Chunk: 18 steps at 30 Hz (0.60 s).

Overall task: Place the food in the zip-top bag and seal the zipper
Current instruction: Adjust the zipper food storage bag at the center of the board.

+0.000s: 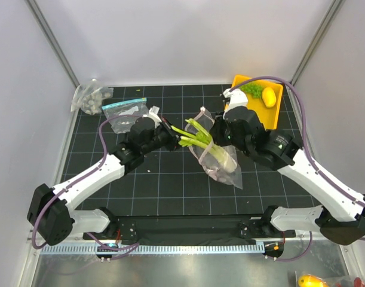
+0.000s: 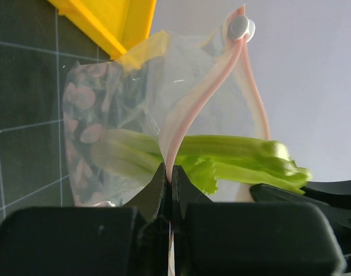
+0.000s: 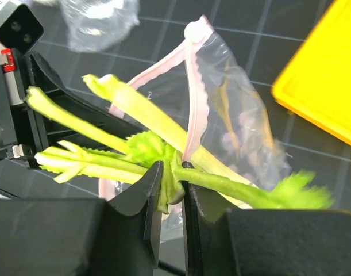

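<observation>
Two pinches, we reckon. Left gripper point(image 2: 170, 172) clamps the zipper point(image 2: 193, 103), right gripper point(image 3: 172, 173) squeezes the celery point(image 3: 141, 109) by its green tops (white end's inside the zip-top bag point(image 3: 244, 126)).

Gridded mat point(image 1: 164, 185): yellow tray point(image 1: 273, 116), zip-top bag point(image 1: 229, 173)

The left arm point(image 1: 92, 176) and right arm point(image 1: 313, 173) reach inward, wrists level, tips nearly meeting. The left tool point(image 2: 170, 179) pinches the zipper point(image 2: 189, 109) tight. The right tool point(image 3: 170, 184) clamps the celery's leafy stalks between its fingers.
</observation>
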### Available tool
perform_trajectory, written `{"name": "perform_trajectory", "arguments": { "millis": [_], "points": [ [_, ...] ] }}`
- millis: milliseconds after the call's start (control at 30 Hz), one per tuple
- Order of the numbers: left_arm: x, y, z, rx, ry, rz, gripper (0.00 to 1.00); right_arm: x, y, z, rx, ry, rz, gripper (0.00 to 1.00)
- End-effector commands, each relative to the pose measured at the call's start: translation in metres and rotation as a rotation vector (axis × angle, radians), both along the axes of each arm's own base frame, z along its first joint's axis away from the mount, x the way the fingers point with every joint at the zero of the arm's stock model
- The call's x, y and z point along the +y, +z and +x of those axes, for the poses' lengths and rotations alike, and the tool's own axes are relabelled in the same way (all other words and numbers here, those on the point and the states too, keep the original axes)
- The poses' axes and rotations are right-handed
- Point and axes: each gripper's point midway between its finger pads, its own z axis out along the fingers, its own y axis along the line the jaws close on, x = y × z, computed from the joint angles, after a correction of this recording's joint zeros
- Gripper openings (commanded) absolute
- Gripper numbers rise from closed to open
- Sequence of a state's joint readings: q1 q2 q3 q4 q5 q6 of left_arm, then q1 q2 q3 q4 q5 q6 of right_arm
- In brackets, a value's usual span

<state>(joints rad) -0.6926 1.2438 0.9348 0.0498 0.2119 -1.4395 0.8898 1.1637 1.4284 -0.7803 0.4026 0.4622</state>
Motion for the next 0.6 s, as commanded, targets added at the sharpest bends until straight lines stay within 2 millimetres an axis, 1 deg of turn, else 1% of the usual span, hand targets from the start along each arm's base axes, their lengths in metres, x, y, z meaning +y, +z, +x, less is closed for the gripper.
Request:
{"name": "perform_trajectory", "arguments": {
  "millis": [0,33,67,133,167,200,233,267,300,333,367,467,500,533,567],
  "points": [
    [-0.006,-0.002,-0.008,0.007,-0.048,-0.042,0.00,-0.026,-0.021,-0.009,0.098,-0.013,-0.226,0.01],
    [-0.004,-0.006,-0.005,0.007,-0.027,-0.028,0.01,-0.031,-0.027,-0.004,0.104,-0.036,-0.276,0.01],
    [-0.003,-0.010,-0.004,-0.006,-0.022,-0.006,0.00,-0.032,-0.041,0.000,0.131,-0.041,-0.328,0.01],
    [-0.002,-0.017,0.000,-0.014,-0.009,0.030,0.00,-0.033,-0.055,0.010,0.149,-0.047,-0.346,0.01],
    [-0.002,-0.017,0.002,-0.037,-0.013,0.050,0.01,-0.034,-0.070,0.012,0.176,-0.040,-0.358,0.01],
    [-0.002,-0.020,0.003,-0.040,-0.012,0.064,0.01,-0.026,-0.075,0.021,0.176,-0.024,-0.319,0.01],
    [-0.001,-0.024,0.006,-0.039,-0.005,0.082,0.00,-0.026,-0.080,0.025,0.188,-0.010,-0.303,0.01],
    [-0.003,-0.029,0.009,-0.036,-0.003,0.100,0.00,-0.025,-0.094,0.029,0.236,0.013,-0.271,0.01],
    [-0.003,-0.034,0.011,-0.033,-0.003,0.111,0.00,-0.018,-0.096,0.037,0.228,0.029,-0.231,0.01],
    [-0.004,-0.033,0.015,-0.035,-0.001,0.116,0.00,-0.015,-0.100,0.040,0.236,0.045,-0.215,0.01],
    [-0.006,-0.041,0.017,-0.023,-0.009,0.135,0.00,-0.013,-0.105,0.042,0.249,0.057,-0.201,0.01],
    [-0.008,-0.040,0.026,-0.071,-0.027,0.172,0.00,-0.007,-0.106,0.055,0.196,0.048,-0.178,0.01],
    [-0.007,-0.039,0.027,-0.101,-0.035,0.190,0.00,-0.008,-0.105,0.056,0.181,0.040,-0.175,0.01],
    [-0.007,-0.036,0.027,-0.117,-0.043,0.196,0.00,-0.010,-0.097,0.055,0.150,0.037,-0.154,0.01],
    [-0.008,-0.034,0.026,-0.131,-0.056,0.201,0.01,-0.010,-0.096,0.055,0.128,0.036,-0.138,0.01]
  ]
}}
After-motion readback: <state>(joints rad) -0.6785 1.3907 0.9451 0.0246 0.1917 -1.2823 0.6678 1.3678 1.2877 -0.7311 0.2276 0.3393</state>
